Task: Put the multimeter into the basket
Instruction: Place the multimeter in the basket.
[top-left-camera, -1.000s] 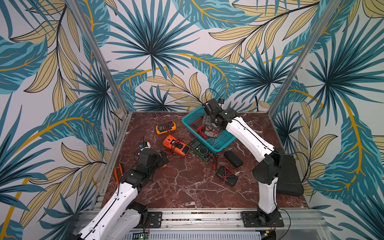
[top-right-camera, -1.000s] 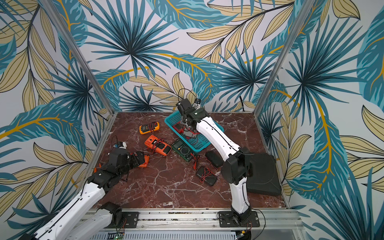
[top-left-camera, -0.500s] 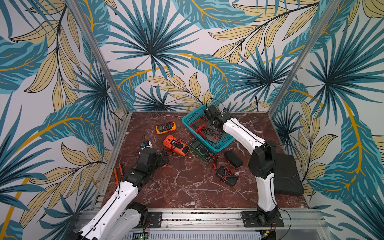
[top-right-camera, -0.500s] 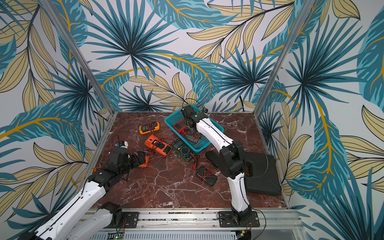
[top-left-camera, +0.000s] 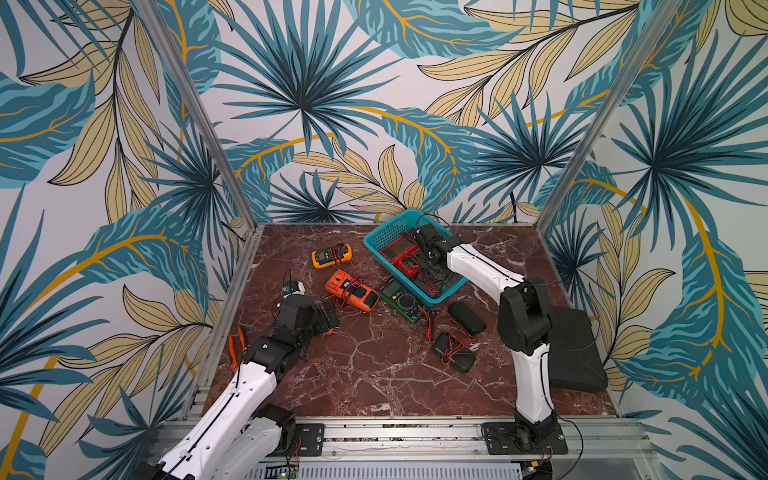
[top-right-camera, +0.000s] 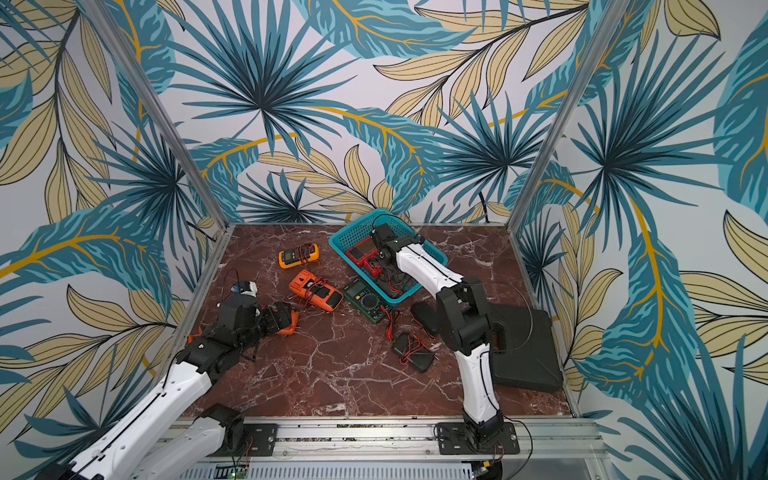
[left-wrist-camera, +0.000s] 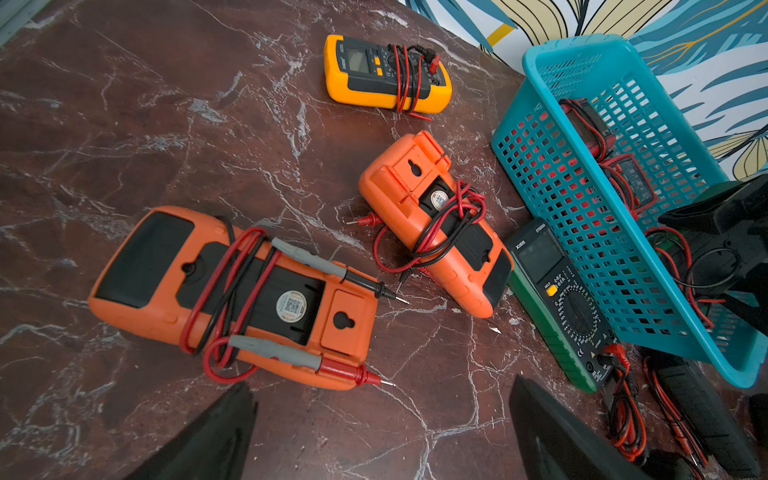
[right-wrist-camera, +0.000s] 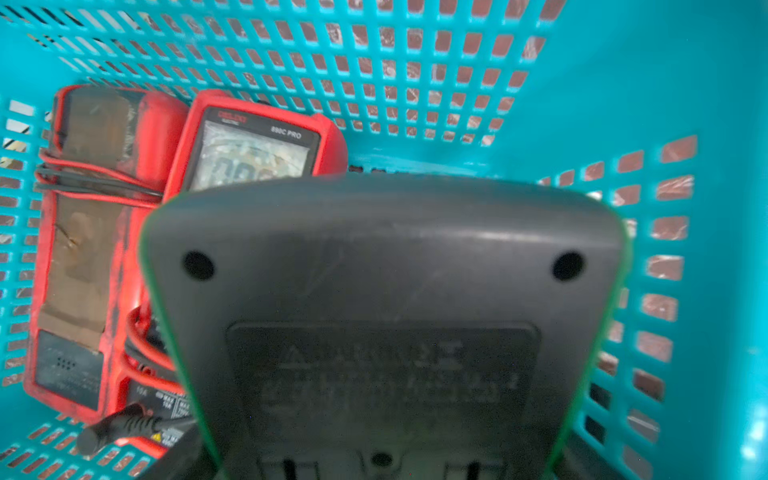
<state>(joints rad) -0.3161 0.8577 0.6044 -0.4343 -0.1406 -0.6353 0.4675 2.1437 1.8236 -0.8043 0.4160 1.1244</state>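
right gripper (top-left-camera: 434, 270) down in the basket (top-left-camera: 386, 228), meter not yet let go

the right gripper is low inside the basket. in the right wrist view the dark-backed, green-edged multimeter (right-wrist-camera: 382, 291) fills the whole span between its jaws, so i judge it grasped by its sides; the fingers themselves are hidden. the multimeter is already within the basket walls. its far end overlaps the red meter with the screen (right-wrist-camera: 249, 153), which lies beside a second red meter (right-wrist-camera: 91, 208), face down. whether it rests on the mesh floor cannot be told.

the likeliest slip: released while propped on the red meter, it could slide or settle crooked. the jaws stand wide and a basket wall is near, so spreading further could push the wall and shift the light basket. red and black leads (right-wrist-camera: 99, 183) lie around the red meters. a finger catching one on the way up could drag a meter back over the rim.

the basket sits by the far edge of the table (top-left-camera: 374, 374), with a green meter (top-left-camera: 401, 299) lying along its outer wall. the left gripper (left-wrist-camera: 380, 384), jaws spread and empty, hovers toward the left edge by a large orange meter (left-wrist-camera: 232, 299), well apart from the basket.
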